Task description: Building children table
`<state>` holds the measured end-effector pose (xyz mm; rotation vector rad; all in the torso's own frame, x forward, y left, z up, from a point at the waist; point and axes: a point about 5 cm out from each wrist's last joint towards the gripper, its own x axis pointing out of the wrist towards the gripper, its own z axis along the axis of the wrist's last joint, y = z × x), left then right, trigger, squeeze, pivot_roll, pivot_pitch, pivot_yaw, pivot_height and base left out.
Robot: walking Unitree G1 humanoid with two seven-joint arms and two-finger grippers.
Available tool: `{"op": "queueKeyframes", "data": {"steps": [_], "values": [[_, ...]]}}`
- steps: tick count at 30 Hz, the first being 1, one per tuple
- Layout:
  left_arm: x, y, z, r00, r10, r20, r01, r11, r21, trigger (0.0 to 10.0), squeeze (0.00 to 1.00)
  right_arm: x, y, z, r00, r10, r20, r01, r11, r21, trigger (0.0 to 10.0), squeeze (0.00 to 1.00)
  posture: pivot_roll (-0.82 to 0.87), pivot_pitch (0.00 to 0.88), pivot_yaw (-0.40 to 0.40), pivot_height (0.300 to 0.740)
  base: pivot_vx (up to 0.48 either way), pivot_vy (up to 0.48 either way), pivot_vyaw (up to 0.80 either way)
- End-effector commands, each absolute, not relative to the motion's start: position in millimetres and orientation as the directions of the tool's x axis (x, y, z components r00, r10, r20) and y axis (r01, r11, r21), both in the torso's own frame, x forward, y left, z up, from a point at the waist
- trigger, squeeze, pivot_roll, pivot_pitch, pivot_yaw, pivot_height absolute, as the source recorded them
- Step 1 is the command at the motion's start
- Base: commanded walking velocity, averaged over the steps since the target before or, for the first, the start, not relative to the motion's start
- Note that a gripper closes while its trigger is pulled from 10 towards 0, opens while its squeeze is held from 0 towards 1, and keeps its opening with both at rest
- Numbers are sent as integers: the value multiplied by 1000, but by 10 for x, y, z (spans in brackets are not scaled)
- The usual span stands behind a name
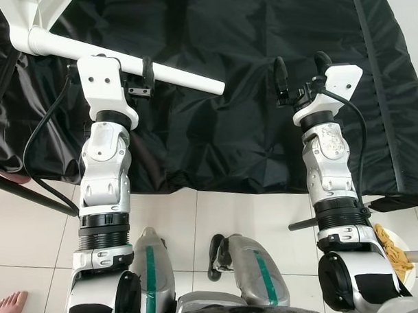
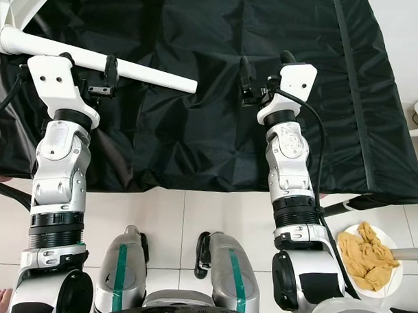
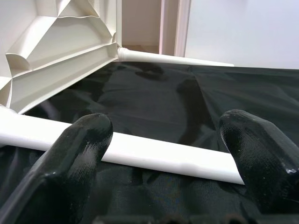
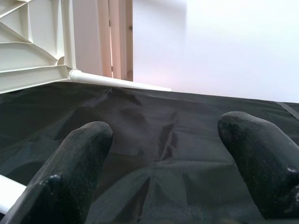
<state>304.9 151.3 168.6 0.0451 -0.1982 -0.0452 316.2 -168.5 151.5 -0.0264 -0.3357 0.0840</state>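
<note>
The white tabletop (image 3: 56,46) is standing on its edge on the black-covered surface (image 1: 263,127), two legs (image 1: 123,62) fitted. The left gripper (image 1: 139,80) and right gripper (image 1: 301,74) are hovering, fingers apart; further legs probably remain.

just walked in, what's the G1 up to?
It stands at a surface draped in black cloth, assembling a white plastic table. The tabletop stands on its edge with legs plugged into its corners. The left gripper is at one white leg, jaws open with the leg between them, not yet closed on it. The right gripper hovers open over bare cloth, holding nothing. A plate of yellow cloth sits on the floor beside the robot's right side.
</note>
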Motion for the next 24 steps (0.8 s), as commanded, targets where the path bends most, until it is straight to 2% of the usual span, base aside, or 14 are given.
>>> {"op": "queueKeyframes", "data": {"steps": [1, 24], "values": [[3045, 1527, 1696, 979, 8, 202, -14, 999, 33, 10000, 0, 3177, -1690, 1516, 940, 90, 330, -79, 996, -47, 10000, 0, 142, 0, -97, 740, 0, 0, 0], [3060, 1544, 1729, 978, 11, 208, -19, 999, 39, 10000, 0, 3215, -1693, 1551, 935, 90, 344, -76, 996, -54, 10000, 0, 150, 0, -100, 740, 0, 0, 0]]}}
